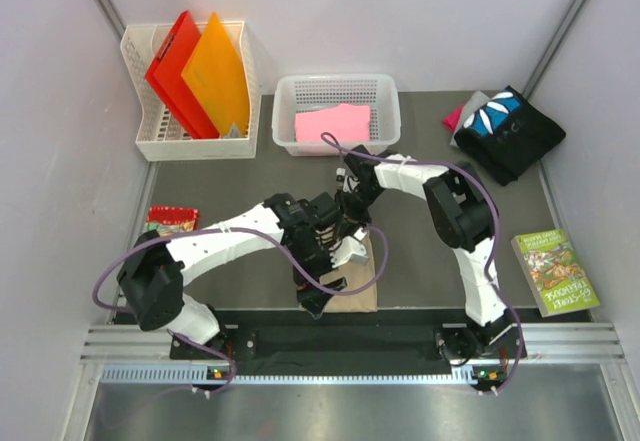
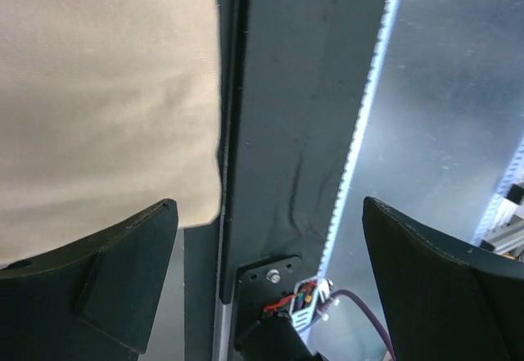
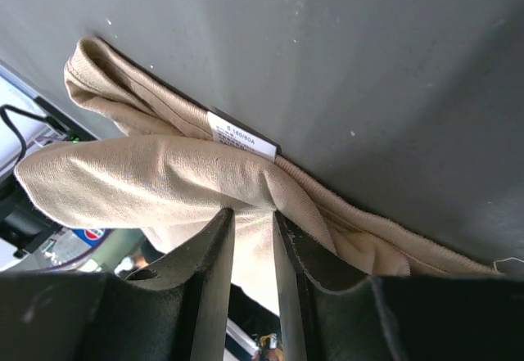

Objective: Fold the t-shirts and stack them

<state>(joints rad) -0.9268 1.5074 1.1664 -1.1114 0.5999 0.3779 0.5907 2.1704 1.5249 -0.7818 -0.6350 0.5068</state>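
A tan t-shirt (image 1: pixel 366 281) lies at the near middle of the table, mostly hidden under both arms. My right gripper (image 1: pixel 349 217) is shut on a bunched fold of it (image 3: pixel 164 173) next to the collar label, with cloth pinched between the fingers (image 3: pixel 251 214). My left gripper (image 1: pixel 316 297) hangs open and empty over the shirt's near edge (image 2: pixel 106 91), its jaws wide apart (image 2: pixel 268 205). A pink t-shirt (image 1: pixel 333 121) lies folded in a white basket. A black t-shirt with blue-and-white print (image 1: pixel 510 131) lies at the back right, on top of grey and magenta ones (image 1: pixel 455 118).
A white basket (image 1: pixel 140 136) at the back left holds red and orange folders. The white basket (image 1: pixel 290 89) with the pink tee stands at the back middle. A book (image 1: pixel 555 271) lies at the right edge, a snack packet (image 1: pixel 172 219) at the left.
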